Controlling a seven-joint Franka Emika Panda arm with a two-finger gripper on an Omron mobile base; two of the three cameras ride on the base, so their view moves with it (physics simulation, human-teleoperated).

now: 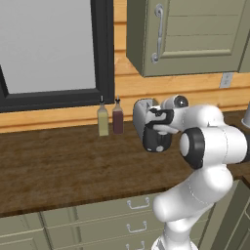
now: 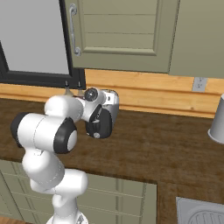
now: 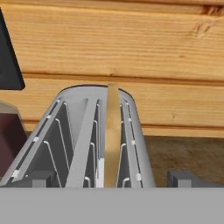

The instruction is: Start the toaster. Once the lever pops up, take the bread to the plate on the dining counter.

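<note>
The silver-white toaster (image 1: 140, 113) stands at the back of the dark wooden worktop, its black end panel (image 2: 99, 122) facing me. The lever (image 2: 96, 135) is the tab above the small knob low on that panel. In the hand view I look down on the toaster's top slots (image 3: 65, 140), and the tan bread (image 3: 112, 131) stands on edge in the right slot. My gripper (image 3: 113, 178) hovers just above the toaster's near end, open, the left fingertip over the body's left part, the right one past its right side, and nothing between them. The arm's wrist (image 1: 168, 114) covers part of the toaster. The plate and the dining counter are out of view.
Two slim bottles (image 1: 103, 119) (image 1: 117, 117) stand just left of the toaster by the wood wall. An olive cabinet (image 1: 190, 34) hangs overhead, and a dark window frame (image 1: 102, 49) is at the left. A grey cup (image 2: 217, 120) and a sink corner (image 2: 201, 212) lie to the right.
</note>
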